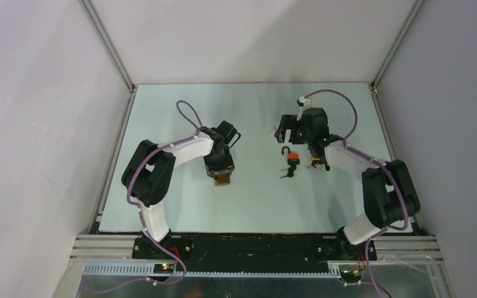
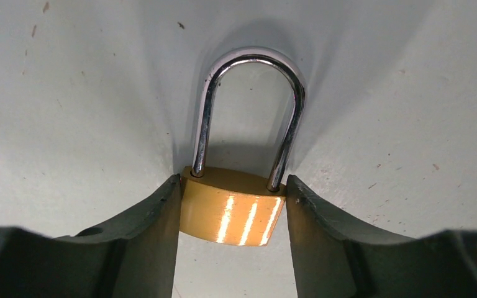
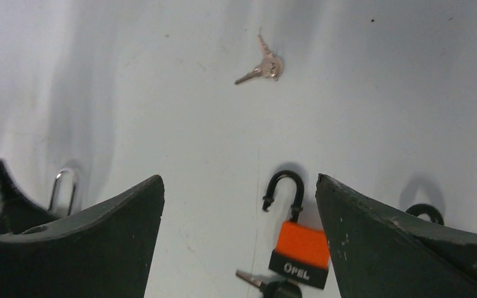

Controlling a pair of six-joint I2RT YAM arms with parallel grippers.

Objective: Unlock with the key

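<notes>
Brass padlock (image 2: 231,214), likely dense, rigid, slick: left gripper (image 2: 233,186) jaws pinch its body flanks; right gripper (image 3: 239,183) jaws wide, empty.

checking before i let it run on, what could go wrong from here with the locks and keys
1. The left gripper pinches the brass padlock only by its smooth side edges, so it could slip or twist when lifted.
2. The right gripper, open, hangs near the orange padlock, whose shackle is already open with a dark key at its base. The silver keys lie close by too, so it might take the wrong key.
</notes>
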